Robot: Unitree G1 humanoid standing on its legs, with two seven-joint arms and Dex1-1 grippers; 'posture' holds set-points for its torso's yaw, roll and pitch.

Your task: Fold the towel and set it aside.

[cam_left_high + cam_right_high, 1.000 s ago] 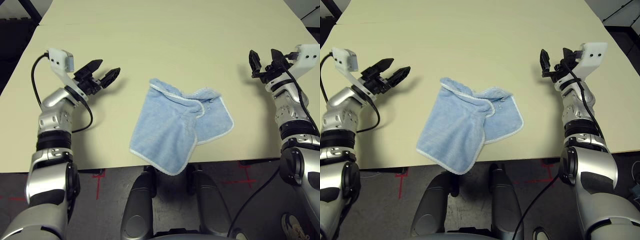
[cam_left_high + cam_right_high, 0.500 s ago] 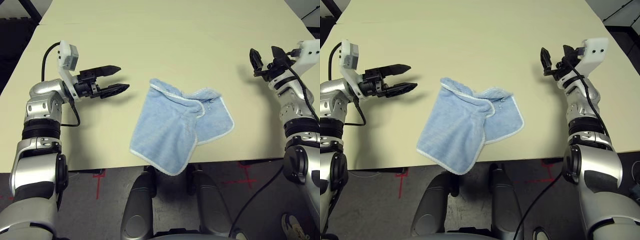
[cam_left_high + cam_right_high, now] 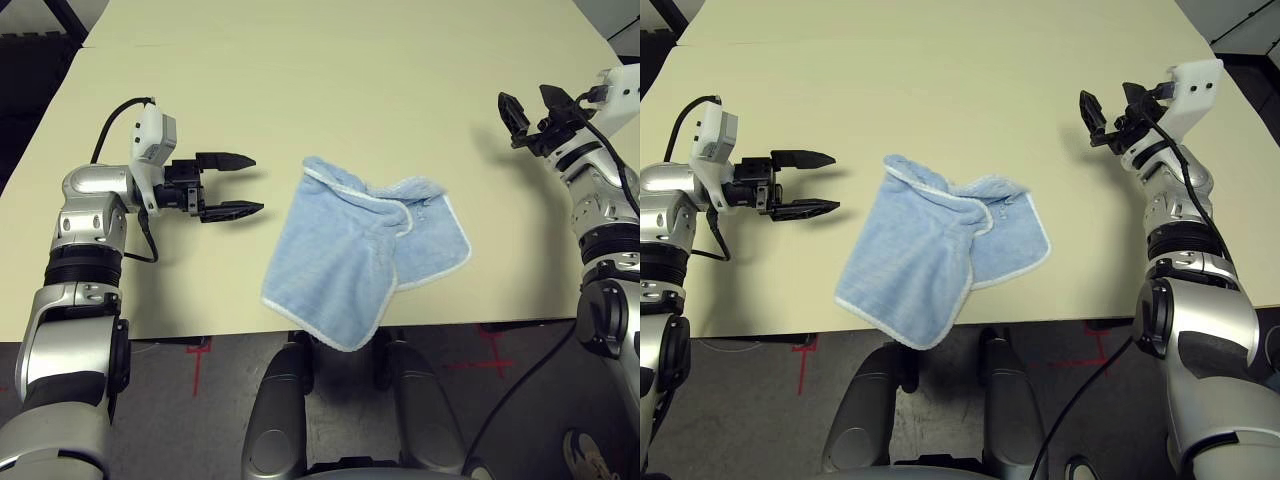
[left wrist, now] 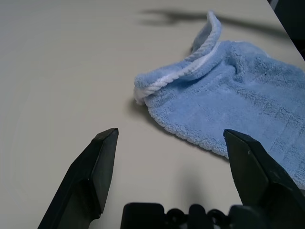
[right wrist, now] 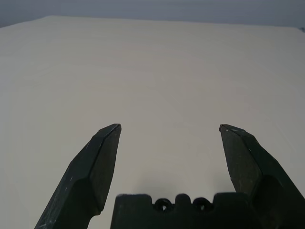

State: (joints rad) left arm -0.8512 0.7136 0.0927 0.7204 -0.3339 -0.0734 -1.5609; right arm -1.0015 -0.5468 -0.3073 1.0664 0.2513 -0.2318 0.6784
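the towel (image 3: 360, 255) lies loosely crumpled at the middle of the table's near edge, its lowest corner hanging just over that edge; one flap is thrown roughly across the rest, but the layers don't line up, so i'd judge the folding as barely begun and the setting aside not yet done. nothing is held. the left gripper (image 3: 240, 184) hovers near the towel's left side, pointing across at it, fingers spread wide and empty; in the left wrist view the towel's curled upper corner sits just ahead of the fingertips (image 4: 107, 143). the right gripper (image 3: 528, 105) is raised near the table's right edge, well apart from the cloth, also spread wide with nothing between its fingers. the towel is light blue terry with a nubby looped pile and a whitish stitched border, soft and floppy, likely to sag when lifted by a corner. the table (image 3: 330, 80) is a smooth, matte, pale cream surface.
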